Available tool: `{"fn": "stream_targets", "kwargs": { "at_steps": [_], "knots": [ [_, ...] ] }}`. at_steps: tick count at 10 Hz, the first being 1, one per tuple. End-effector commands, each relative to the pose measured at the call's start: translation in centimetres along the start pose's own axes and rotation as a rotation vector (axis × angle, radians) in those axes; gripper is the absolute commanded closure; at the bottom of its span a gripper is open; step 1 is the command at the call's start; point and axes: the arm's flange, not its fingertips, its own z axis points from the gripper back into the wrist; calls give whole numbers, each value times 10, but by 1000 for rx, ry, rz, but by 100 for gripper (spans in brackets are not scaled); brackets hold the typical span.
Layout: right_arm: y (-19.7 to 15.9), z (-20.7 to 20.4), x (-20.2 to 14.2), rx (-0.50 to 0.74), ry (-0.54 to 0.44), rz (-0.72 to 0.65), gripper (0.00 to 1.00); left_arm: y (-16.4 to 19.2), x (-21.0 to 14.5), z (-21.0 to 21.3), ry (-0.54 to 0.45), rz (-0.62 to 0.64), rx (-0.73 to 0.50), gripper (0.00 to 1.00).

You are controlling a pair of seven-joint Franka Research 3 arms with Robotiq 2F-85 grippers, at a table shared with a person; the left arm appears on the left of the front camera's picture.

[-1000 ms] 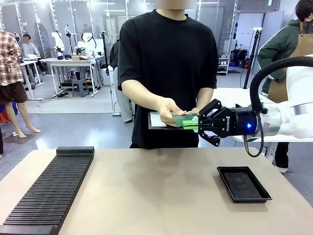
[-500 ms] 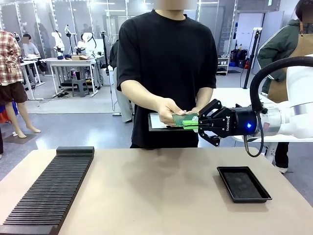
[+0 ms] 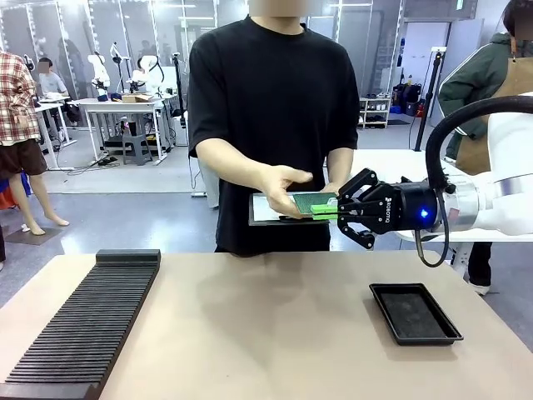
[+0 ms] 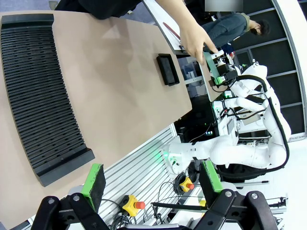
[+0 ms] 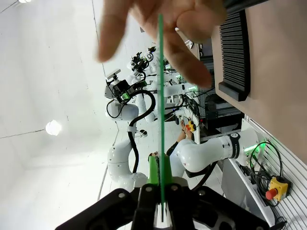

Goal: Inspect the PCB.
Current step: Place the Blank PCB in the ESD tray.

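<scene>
The PCB (image 3: 315, 202) is a thin green board held level in the air beyond the table's far edge. My right gripper (image 3: 335, 208) is shut on its right end. The person's hand (image 3: 286, 185) is open at its left end, above the clipboard (image 3: 265, 210) they hold. In the right wrist view the PCB (image 5: 160, 96) appears edge-on as a thin green line rising from my shut right gripper (image 5: 161, 191) to the person's fingers (image 5: 192, 43). My left gripper (image 4: 152, 178) is open, high above the table, holding nothing. From there the PCB (image 4: 209, 67) is small and far off.
A black tray (image 3: 414, 312) lies on the table's right side. A long black slotted rack (image 3: 83, 325) runs along the left. The tan table (image 3: 266, 333) is bare between them. The person stands close to the far edge.
The person has shifted a little to the left and the clipboard with them. Their hand has opened at the PCB. My right gripper has stayed shut on the board, in place.
</scene>
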Motion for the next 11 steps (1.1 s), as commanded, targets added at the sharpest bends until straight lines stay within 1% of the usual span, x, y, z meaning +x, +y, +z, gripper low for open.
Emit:
{"fn": "stream_targets", "kwargs": {
  "at_steps": [1,11],
  "knots": [
    [4,-1,0,-3,1,4,100,-2,2,0,1,2,14,0],
    [4,-1,0,-3,1,4,100,-2,2,0,1,2,14,0]
  ]
}}
